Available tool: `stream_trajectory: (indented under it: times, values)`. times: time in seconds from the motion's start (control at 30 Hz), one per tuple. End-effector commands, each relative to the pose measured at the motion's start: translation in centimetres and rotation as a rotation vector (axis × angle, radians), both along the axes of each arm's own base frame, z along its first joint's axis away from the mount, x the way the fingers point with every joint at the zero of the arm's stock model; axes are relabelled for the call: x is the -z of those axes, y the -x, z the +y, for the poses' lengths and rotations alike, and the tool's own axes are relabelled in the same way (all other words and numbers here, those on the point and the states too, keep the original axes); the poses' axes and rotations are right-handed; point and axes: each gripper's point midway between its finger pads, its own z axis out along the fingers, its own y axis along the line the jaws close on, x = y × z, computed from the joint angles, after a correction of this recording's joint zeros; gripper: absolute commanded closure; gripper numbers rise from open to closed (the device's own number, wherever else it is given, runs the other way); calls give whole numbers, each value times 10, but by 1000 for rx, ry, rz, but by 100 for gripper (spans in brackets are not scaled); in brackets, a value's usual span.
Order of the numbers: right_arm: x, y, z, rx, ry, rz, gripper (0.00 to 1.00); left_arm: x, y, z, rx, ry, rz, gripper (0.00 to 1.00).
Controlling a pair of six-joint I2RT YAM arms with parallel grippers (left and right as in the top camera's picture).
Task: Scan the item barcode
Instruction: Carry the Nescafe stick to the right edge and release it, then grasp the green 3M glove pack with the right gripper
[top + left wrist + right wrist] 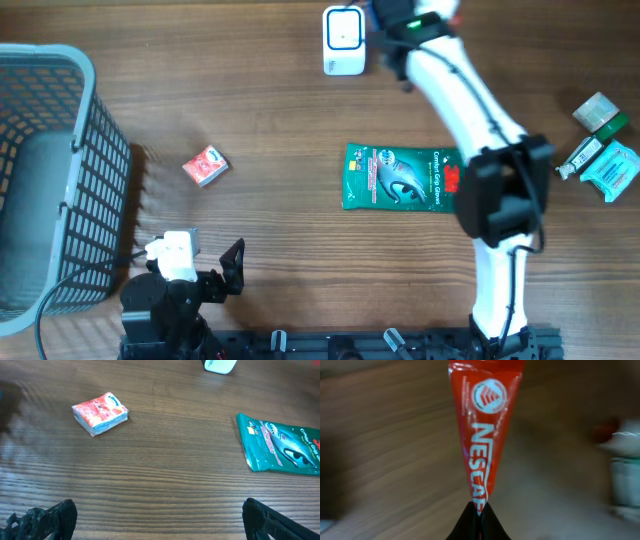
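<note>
The right fingers (473,520) are clenched on just the end of one red coffee sachet (485,435), which sticks out ahead of them, near the one white scanner (343,40). With so little held, the sachet could be bent or dropped, and its barcode, not seen here, could be turned away. The left fingers (159,521) are spread wide and nothing is held. Ahead of them, one small red packet (100,412) and one green pack (280,445) are counted.

A red packet (100,412) lies upper left on the table (165,475), a green pouch (280,450) at right, a white device (220,364) at the top edge, beyond the left gripper's (157,517) wide-apart fingers (50,520).
</note>
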Motion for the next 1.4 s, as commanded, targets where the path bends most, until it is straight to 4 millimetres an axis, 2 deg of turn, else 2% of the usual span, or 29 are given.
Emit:
stream_trajectory:
  times: [0.0, 0.07, 0.13, 0.17, 0.2, 0.27, 0.37, 0.4, 0.43, 0.47, 0.5, 0.57, 0.67, 0.7, 0.73, 0.77, 0.83, 0.93, 1.0, 1.1, 1.2, 1.23, 1.37]
  values:
    - [-20, 21, -123, 314, 89, -50, 96, -1, -1, -1, 5, 0, -11, 0]
    - [8, 35, -179, 423, 28, 3, 95, -1, -1, -1, 5, 0, -11, 0]
    - [38, 48, -220, 498, -68, 38, 96, -1, -1, -1, 5, 0, -11, 0]
    - [48, 50, -228, 500, -107, 54, 96, -1, -1, -1, 5, 0, -11, 0]
    - [69, 54, -240, 475, -204, 88, 96, -1, -1, -1, 5, 0, -11, 0]
    - [88, 57, -249, 429, -328, 107, 96, -1, -1, -1, 5, 0, -11, 0]
    - [88, 63, -266, 444, -428, 85, 95, -1, -1, -1, 5, 0, -11, 0]
    - [84, 64, -270, 449, -440, 75, 89, -1, -1, -1, 5, 0, -11, 0]
    - [76, 63, -271, 448, -466, 61, 65, -1, -1, -1, 5, 0, -11, 0]
    - [65, 60, -268, 434, -505, 38, 32, -1, -1, -1, 5, 0, -11, 0]
    - [52, 56, -263, 410, -548, 11, 15, -1, -1, -1, 5, 0, -11, 0]
    - [22, 51, -249, 361, -612, -40, 2, -1, -1, -1, 5, 0, -11, 0]
    - [-27, 64, -229, 361, -667, -107, 1, -1, -1, -1, 5, 0, -11, 0]
    - [-43, 71, -216, 365, -705, -124, 0, -1, -1, -1, 5, 0, -11, 0]
    - [-53, 75, -200, 350, -755, -126, 0, -1, -1, -1, 5, 0, -11, 0]
    - [-67, 79, -168, 281, -836, -109, 0, -1, -1, -1, 5, 0, -11, 0]
    - [-73, 85, -129, 214, -898, -48, 0, -1, -1, -1, 5, 0, -11, 0]
    - [-58, 108, -75, 173, -930, 130, 0, -1, -1, -1, 5, 0, -11, 0]
    - [-38, 128, -30, 122, -925, 279, 0, -1, -1, -1, 5, 0, -11, 0]
    - [-3, 147, 18, 71, -832, 404, 0, -1, -1, -1, 5, 0, -11, 0]
    - [39, 179, 43, 126, -686, 498, 0, -1, -1, -1, 5, 0, -11, 0]
    - [58, 185, 55, 90, -643, 506, 0, -1, -1, -1, 5, 0, -11, 0]
    - [81, 174, 67, -307, -462, 543, 0, -1, -1, -1, 5, 0, -11, 0]
